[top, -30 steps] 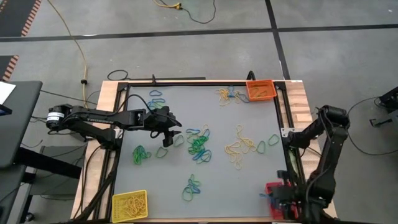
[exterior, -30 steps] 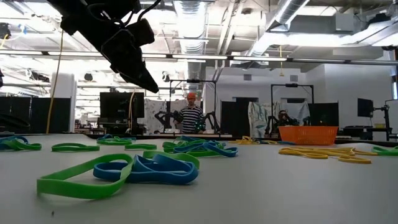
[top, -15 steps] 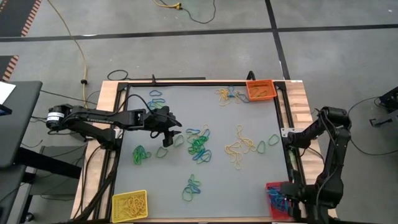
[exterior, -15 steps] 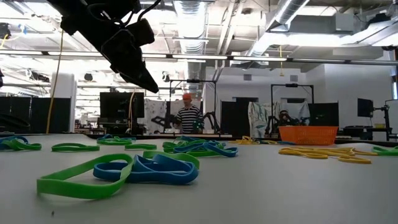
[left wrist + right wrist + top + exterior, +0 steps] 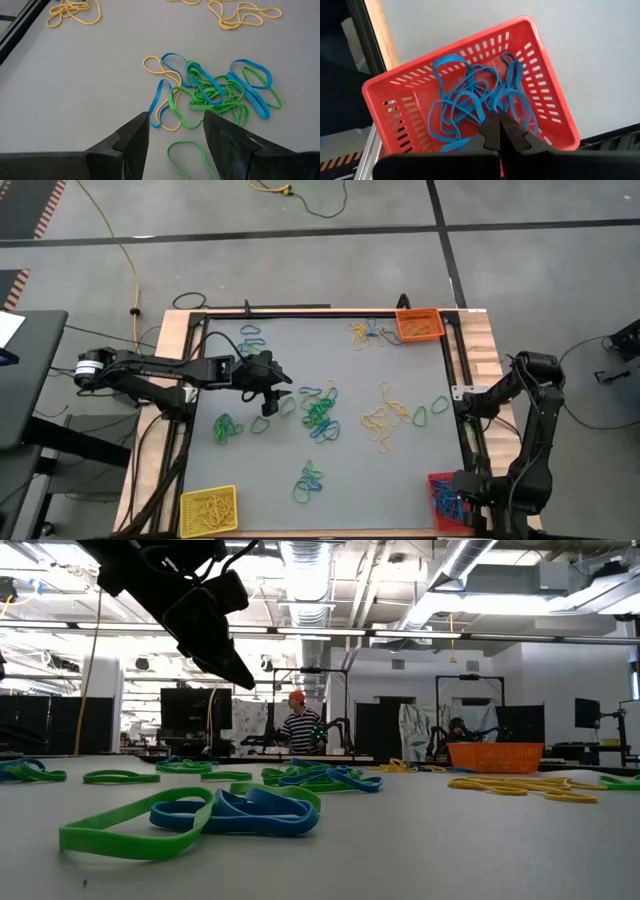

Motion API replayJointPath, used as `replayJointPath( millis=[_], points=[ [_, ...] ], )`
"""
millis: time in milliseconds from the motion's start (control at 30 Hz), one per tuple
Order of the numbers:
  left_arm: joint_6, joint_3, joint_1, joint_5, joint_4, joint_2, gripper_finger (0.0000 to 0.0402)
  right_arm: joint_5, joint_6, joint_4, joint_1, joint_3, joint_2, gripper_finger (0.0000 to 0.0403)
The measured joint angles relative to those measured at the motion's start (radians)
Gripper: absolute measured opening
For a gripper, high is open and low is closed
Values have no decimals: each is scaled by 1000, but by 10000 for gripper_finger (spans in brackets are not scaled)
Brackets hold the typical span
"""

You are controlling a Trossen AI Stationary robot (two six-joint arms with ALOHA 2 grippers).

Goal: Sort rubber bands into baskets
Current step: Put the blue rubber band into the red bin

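Observation:
Loose rubber bands lie flat on the grey table: a green and blue heap (image 5: 318,412) (image 5: 215,92) at the centre, yellow ones (image 5: 385,415) to its right, and more near the far edge. My left gripper (image 5: 268,406) (image 5: 175,120) hangs open above the table just left of the heap, holding nothing. My right gripper (image 5: 498,119) is shut above the red basket (image 5: 438,492) (image 5: 470,42) at the near right corner, where blue bands (image 5: 465,102) lie. The yellow basket (image 5: 208,508) stands near left and the orange basket (image 5: 419,325) far right. My right gripper points steeply down into the red basket, its shut tips right over the tangle of blue bands (image 5: 512,102). I cannot tell whether they touch or hold a band.
Black frame rails (image 5: 455,370) and a wooden border edge the table. A green and a blue band (image 5: 200,815) lie near the front edge. In the room behind, a person (image 5: 300,725) stands far off. A yellow cable (image 5: 120,250) runs over the floor.
My right gripper has rolled and tipped further down over the red basket and shifted slightly toward the table's right edge. This uncovers the basket in the high view. It has stayed shut.

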Motion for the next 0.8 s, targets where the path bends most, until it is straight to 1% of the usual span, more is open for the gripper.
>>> replayJointPath(
  millis=[267,333,467,800],
  points=[
    [0,0,0,0,0,0,178,6,0,2,0,0,0,18],
    [0,0,0,0,0,0,178,11,0,5,-1,0,0,23],
    [0,0,0,0,0,0,178,35,10,15,-13,0,0,53],
    [0,0,0,0,0,0,178,54,27,19,-27,0,1,129]
  ],
)
